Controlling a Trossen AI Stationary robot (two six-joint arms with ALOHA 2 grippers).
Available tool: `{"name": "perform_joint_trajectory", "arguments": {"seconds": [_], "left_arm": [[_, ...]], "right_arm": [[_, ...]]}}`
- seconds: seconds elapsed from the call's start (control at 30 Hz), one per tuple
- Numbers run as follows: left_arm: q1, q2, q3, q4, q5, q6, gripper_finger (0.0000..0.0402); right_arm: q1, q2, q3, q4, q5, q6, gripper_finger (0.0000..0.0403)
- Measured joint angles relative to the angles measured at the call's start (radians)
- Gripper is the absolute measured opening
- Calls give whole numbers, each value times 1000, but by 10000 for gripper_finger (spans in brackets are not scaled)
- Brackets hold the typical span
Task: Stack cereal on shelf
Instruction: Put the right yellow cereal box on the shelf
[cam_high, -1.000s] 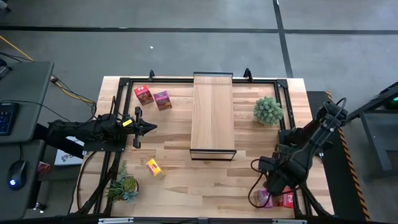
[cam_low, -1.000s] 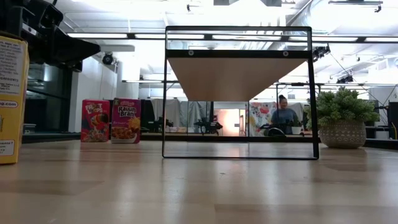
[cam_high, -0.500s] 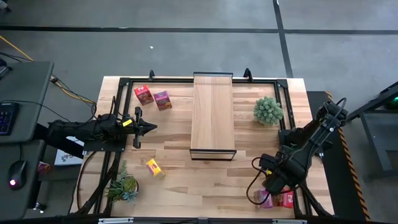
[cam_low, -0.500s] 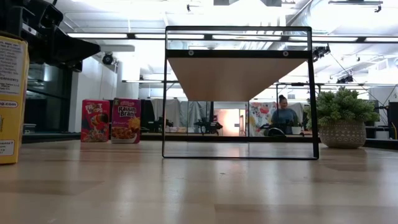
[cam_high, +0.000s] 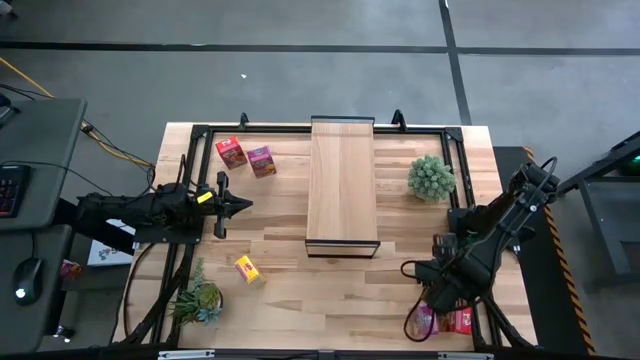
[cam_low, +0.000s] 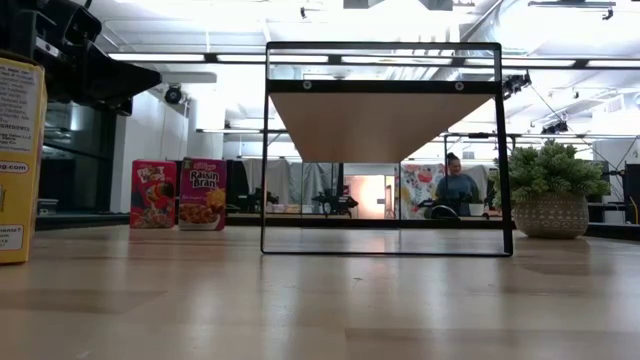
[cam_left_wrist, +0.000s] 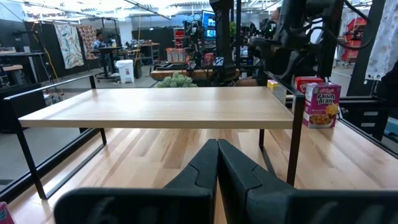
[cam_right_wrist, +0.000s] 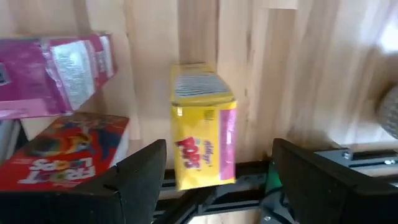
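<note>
High view: the right gripper (cam_high: 432, 300) is hanging over the table's near right corner above a magenta box (cam_high: 424, 322) and a red box (cam_high: 461, 321); the shelf (cam_high: 342, 183) is sitting mid-table.
Low view: a red box (cam_low: 153, 194) and a purple box (cam_low: 203, 194) are standing far left of the shelf (cam_low: 381, 120).
Left wrist view: the left gripper (cam_left_wrist: 217, 163) is pointing at the shelf (cam_left_wrist: 158, 110), fingers pressed together, empty.
Right wrist view: the right gripper (cam_right_wrist: 216, 180) is spreading wide around a yellow box (cam_right_wrist: 200, 124), not gripping it.

Shelf (cam_high: 342, 185) stands mid-table, three boxes (cam_high: 246, 155) left of it.
</note>
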Motion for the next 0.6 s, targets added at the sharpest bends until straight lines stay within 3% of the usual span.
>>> {"name": "perform_joint_trajectory", "arguments": {"seconds": [0.6], "left_arm": [[0, 0, 0, 0, 0, 0, 0]], "right_arm": [[8, 60, -1, -41, -20, 45, 287]]}}
